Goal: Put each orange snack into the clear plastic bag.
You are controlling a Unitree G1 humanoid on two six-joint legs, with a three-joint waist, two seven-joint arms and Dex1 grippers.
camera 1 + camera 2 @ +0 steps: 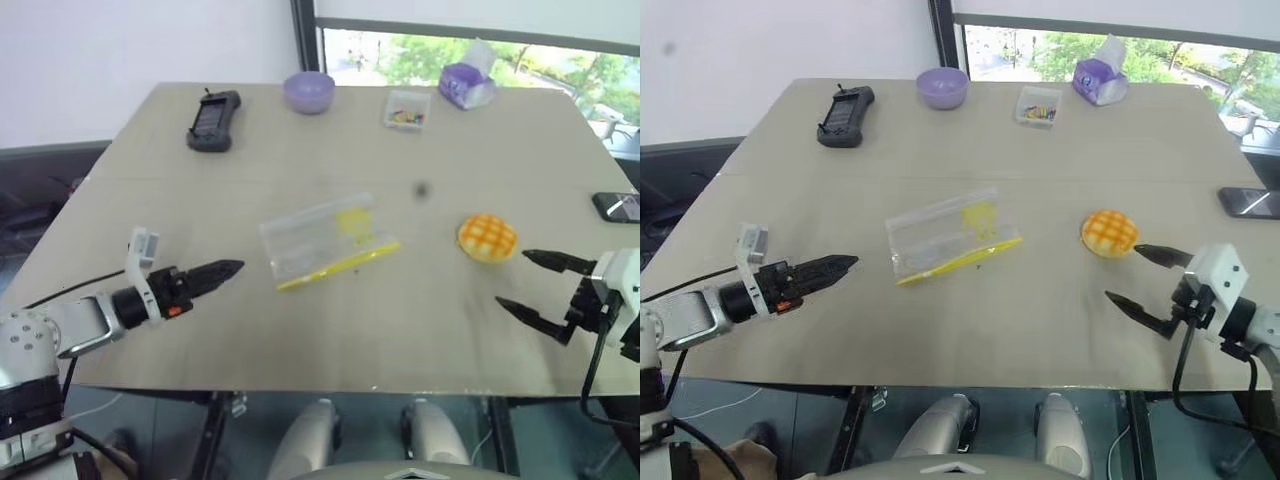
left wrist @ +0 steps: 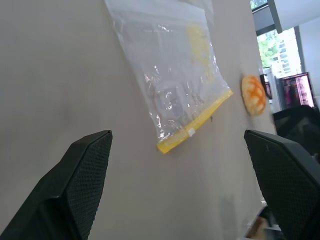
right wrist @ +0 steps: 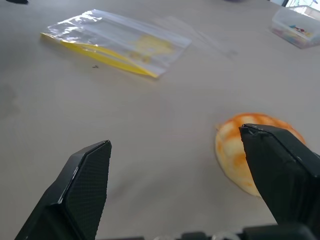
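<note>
I see my left gripper (image 1: 232, 268) low on the left side of the picture, over the near part of the table (image 1: 400, 330). Its two black fingers look like one dark point from the head camera, but from the left wrist camera they stand far apart with nothing between them. It points toward the middle of the table and holds nothing.

My right gripper (image 1: 515, 282) is low on the right side of the picture. Its two black fingers are spread wide, and nothing is in them. One fingertip sits just beside the orange snack (image 1: 488, 238), a bit to the right of it. I cannot tell if it touches the snack.

The orange snack is round with a darker criss-cross on top. It lies flat on the table, right of the middle of the picture.

The clear plastic bag (image 1: 325, 240) lies flat in the middle of the picture, between my two grippers. Its yellow strip runs along the edge closest to me. The bag and the snack are apart, with bare table between them. The snack is not in the bag.

Farther back, near the top left, lies a black handheld device (image 1: 213, 121). Next to it, at the top middle, sits a small purple bowl (image 1: 308, 91). To the right of the bowl is a small clear box (image 1: 406, 109) with colourful bits inside. A purple tissue pack (image 1: 466, 83) is at the far edge. A black phone (image 1: 618, 206) lies at the right edge of the picture.
</note>
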